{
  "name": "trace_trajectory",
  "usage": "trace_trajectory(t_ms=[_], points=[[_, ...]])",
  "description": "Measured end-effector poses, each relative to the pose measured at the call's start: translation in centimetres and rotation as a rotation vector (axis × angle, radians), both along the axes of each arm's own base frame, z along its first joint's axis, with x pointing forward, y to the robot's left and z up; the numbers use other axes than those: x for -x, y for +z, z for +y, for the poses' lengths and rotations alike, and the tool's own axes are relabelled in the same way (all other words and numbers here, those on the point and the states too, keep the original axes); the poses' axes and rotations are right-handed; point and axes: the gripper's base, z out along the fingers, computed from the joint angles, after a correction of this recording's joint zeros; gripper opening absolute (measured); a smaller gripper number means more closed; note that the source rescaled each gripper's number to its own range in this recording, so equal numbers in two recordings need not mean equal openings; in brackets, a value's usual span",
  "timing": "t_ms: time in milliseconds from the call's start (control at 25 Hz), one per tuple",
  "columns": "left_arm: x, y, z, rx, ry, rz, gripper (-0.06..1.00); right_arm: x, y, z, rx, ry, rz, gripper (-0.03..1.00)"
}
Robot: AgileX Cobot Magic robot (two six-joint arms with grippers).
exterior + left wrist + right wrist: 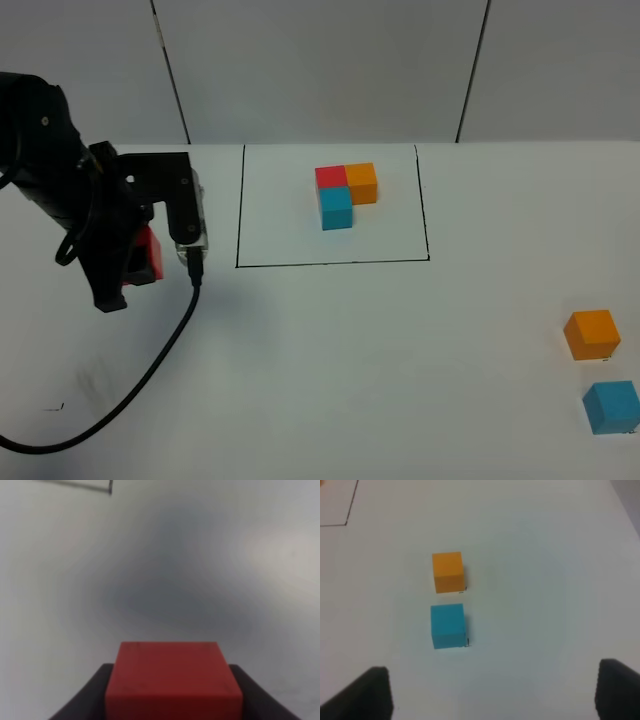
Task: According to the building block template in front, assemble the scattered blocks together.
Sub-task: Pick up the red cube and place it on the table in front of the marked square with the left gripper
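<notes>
Across the white worktop (320,380), the building block template (345,195) sits at the middle of the far edge. Our left gripper (132,268) near the left edge is pinching the red cube (172,680) squarely, and the right gripper (492,690) is spread wide above the orange cube (591,334) and blue cube (611,406) by the near right corner. For a clean placement, we reckon the red one should go down flat on open worktop, square to the template, leaving room for orange beside it and blue in front.
</notes>
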Motion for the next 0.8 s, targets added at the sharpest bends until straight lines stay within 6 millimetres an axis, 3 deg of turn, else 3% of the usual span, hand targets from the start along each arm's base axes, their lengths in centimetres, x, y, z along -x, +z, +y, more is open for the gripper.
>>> trace_trajectory(t_ms=[240,520,800], points=[[0.0,0.0,-4.4,0.060,-0.112,0.067,0.00,0.0,0.0,0.0,0.000,0.000,0.000,0.67],[-0.7,0.4,-8.1,0.063,-0.153,0.138,0.00,0.0,0.0,0.0,0.000,0.000,0.000,0.67],[1.1,0.5,-12.1,0.075,-0.187,0.130,0.00,0.0,0.0,0.0,0.000,0.000,0.000,0.67]])
